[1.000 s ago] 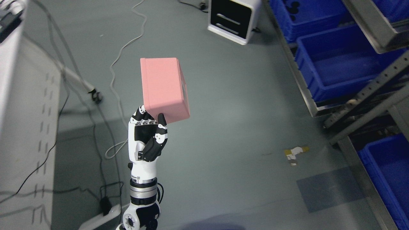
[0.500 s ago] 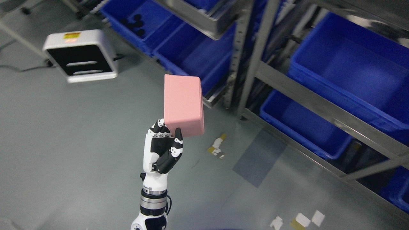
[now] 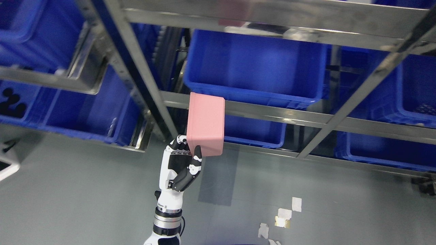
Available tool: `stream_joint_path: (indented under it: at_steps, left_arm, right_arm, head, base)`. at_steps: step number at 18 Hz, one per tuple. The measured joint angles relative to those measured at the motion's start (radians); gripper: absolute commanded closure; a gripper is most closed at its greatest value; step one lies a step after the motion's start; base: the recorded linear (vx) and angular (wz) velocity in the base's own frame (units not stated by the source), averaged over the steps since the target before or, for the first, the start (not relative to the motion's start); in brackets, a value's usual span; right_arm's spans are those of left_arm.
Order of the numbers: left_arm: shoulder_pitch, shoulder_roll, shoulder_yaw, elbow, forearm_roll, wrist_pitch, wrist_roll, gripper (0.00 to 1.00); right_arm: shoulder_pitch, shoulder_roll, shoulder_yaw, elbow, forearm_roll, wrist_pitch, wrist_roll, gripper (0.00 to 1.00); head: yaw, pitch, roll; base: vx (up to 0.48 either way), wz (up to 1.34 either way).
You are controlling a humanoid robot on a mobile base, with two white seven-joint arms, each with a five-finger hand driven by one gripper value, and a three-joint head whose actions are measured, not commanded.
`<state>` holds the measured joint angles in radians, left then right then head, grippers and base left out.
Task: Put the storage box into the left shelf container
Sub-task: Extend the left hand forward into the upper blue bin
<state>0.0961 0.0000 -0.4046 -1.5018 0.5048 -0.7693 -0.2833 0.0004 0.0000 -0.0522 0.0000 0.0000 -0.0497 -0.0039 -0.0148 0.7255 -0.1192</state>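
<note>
The pink storage box (image 3: 206,124) stands upright in the air, held from below by my left hand (image 3: 188,147), whose arm rises from the bottom edge left of the middle. The thumb lies on its near face and the fingers curl behind its lower left corner. The box hangs in front of a metal shelf rail, just below the front rim of a large blue container (image 3: 252,93). Further left, past a shelf upright (image 3: 136,68), sits another blue container (image 3: 85,112). My right hand does not show.
The metal rack (image 3: 306,117) spans the whole upper picture with slanted posts and rails. More blue bins sit at the right (image 3: 415,98) and on the lower level (image 3: 255,132). Grey floor with tape scraps (image 3: 284,217) lies below.
The whole picture has swung from open floor to face the shelf, so the camera moved. The left hand holds the pink box the same way throughout.
</note>
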Motion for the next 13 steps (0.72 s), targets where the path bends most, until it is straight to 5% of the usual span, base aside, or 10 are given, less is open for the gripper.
stream_joint_path:
  at_steps: [13]
  left_arm:
    - [-0.308, 0.0, 0.131, 0.229, -0.121, 0.192, -0.141, 0.94]
  right_arm:
    - [0.0, 0.0, 0.0, 0.0, 0.0, 0.0, 0.0, 0.0]
  head:
    - [0.0, 0.0, 0.0]
  base:
    - [0.081, -0.18]
